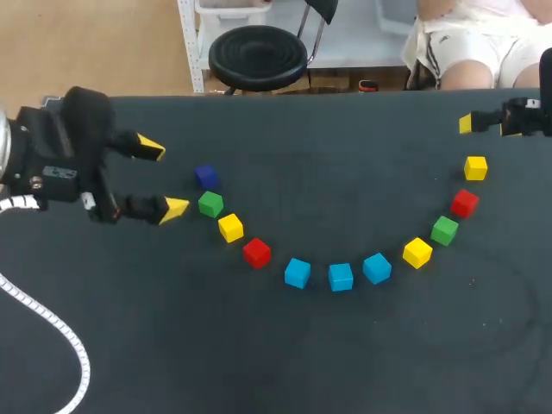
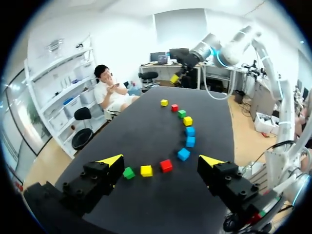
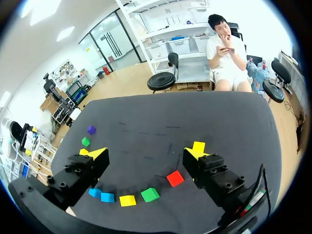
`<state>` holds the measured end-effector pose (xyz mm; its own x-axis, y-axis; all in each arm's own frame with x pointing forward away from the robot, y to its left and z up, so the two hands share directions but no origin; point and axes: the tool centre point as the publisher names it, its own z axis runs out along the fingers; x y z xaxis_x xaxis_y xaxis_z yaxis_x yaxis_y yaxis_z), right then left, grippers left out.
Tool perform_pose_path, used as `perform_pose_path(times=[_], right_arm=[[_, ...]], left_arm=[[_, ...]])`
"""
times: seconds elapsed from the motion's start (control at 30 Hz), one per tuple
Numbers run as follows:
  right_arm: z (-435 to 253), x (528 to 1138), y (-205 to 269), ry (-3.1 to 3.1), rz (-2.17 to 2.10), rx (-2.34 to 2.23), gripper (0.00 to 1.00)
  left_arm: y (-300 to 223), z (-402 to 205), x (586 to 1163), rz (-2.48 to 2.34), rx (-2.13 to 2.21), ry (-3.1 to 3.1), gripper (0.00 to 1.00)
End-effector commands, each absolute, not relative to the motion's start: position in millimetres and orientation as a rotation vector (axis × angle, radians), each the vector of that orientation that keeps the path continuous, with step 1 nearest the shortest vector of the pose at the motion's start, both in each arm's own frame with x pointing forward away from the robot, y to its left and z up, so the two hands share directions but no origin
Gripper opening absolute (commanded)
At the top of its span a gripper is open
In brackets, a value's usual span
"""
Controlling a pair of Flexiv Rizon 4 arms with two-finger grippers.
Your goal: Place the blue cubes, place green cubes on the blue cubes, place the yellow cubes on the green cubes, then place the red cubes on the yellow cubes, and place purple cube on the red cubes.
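**Both grippers wide open, cubes in a curve**

My left gripper (image 1: 164, 178) sat at the left of the frame, fingers spread, holding nothing. The purple cube (image 1: 205, 177) was just beside it, at the curve's left end. My right gripper (image 3: 145, 152) was spread too, at the upper right, near the table's far edge. The middle blue cube (image 1: 341, 277) lay lowest. A wide stretch of dark table (image 1: 285, 371) ran from there to the bottom edge.

Bright, even room light falls from overhead on my dark table (image 1: 285, 362), which takes it matte. The cubes (image 1: 341, 277) cast only faint, short shadows. In my right wrist view the ceiling lights (image 3: 68, 33) burn white, and the table's edges bow outward.
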<state>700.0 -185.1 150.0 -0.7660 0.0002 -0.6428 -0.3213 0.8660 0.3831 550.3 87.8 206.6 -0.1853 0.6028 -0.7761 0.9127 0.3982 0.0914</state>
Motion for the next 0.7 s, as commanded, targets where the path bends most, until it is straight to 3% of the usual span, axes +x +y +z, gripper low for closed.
perform_pose_path(times=[0.03, 0.7], right_arm=[[150.0, 700.0, -185.0, 2.374, 0.636, -0.231, 1.0], [150.0, 700.0, -185.0, 2.374, 0.636, -0.231, 1.0]], left_arm=[[86.6, 207.6, 553.4, -0.515, 1.33, 1.917, 1.0], [88.0, 209.5, 557.3, -0.596, 1.323, 1.948, 1.0]])
